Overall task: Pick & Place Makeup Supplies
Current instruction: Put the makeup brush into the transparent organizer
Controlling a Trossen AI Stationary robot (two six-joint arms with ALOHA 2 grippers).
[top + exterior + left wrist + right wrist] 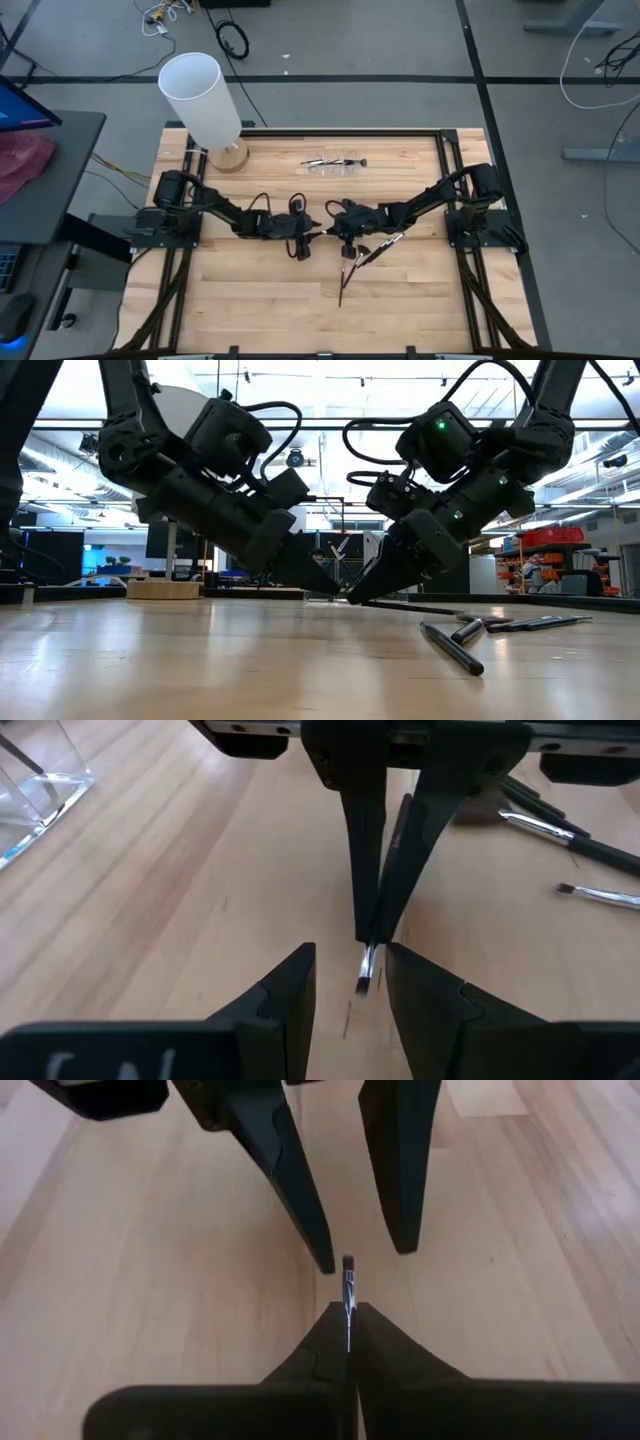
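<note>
My right gripper (348,1318) is shut on a thin makeup brush (366,965) with a silvery ferrule, at the table's middle (330,228). The brush's small dark head (348,1264) sticks out past its fingertips. Facing it from the table's left is my left gripper (350,960), also in the high view (316,233). It is open, one finger on either side of the brush head and apart from it. Other makeup brushes (350,268) lie loose on the wood, nearer the front. My right gripper pinches the brush at its silvery ferrule (348,1302) between its two fingertips. The fingers (362,870) slant down from the table's right and lie along the brush, whose dark handle (400,830) runs back between them. Whether the head touches the table I cannot tell.
A clear holder (335,163) with brushes in it sits at the far middle of the table. A tall white cylinder (200,92) on a wooden base (229,156) stands at the far left corner. Loose brushes (455,645) lie right of the grippers.
</note>
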